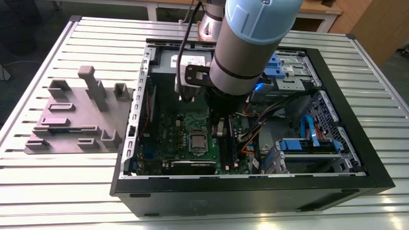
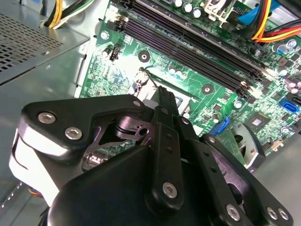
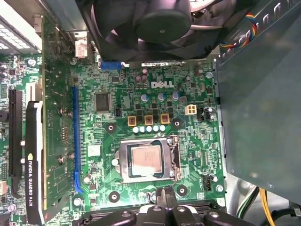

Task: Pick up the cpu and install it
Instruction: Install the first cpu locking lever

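— Where is the cpu, the small flat square chip with shiny silver metal top (image 3: 146,159)?

— It lies inside the black-and-silver rectangular socket frame (image 3: 148,160) on the green motherboard (image 3: 188,141), near the black round fan (image 3: 162,23).

— And your claw?

— My black gripper (image 2: 165,101) hangs just above the socket frame, fingers pressed together, holding nothing.

Cpu (image 3: 146,160) (image 1: 198,142): silver square, lying flat in motherboard socket.
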Robot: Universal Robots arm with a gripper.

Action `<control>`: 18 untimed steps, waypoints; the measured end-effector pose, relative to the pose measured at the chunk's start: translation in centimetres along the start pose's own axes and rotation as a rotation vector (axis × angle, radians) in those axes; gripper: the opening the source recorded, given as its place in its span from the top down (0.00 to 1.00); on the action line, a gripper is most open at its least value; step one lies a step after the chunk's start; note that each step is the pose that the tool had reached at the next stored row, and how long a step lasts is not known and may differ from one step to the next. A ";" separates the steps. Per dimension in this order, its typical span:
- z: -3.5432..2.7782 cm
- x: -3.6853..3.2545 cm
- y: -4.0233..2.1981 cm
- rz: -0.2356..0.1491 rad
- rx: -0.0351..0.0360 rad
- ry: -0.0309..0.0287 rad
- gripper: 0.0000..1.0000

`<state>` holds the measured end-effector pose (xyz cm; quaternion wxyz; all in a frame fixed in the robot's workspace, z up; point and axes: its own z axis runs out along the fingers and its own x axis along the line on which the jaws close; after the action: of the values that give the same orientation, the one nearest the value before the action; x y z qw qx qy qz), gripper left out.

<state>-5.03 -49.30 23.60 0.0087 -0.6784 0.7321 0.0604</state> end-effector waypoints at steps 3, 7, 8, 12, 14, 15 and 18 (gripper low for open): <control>-0.01 0.01 0.00 0.000 0.0000 0.0002 0.89; 0.00 0.00 -0.01 -0.001 0.0000 0.0001 0.89; 0.00 0.00 0.00 -0.001 0.0000 0.0001 0.89; -0.01 0.01 0.00 -0.001 0.0000 0.0002 0.89; 0.00 0.02 0.00 0.000 0.0001 0.0011 0.89; 0.00 0.03 -0.01 0.000 0.0003 0.0041 0.89; -0.01 0.04 -0.01 0.003 0.0036 0.0464 0.89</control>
<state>-5.02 -49.35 23.60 -0.0072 -0.6787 0.7331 0.0433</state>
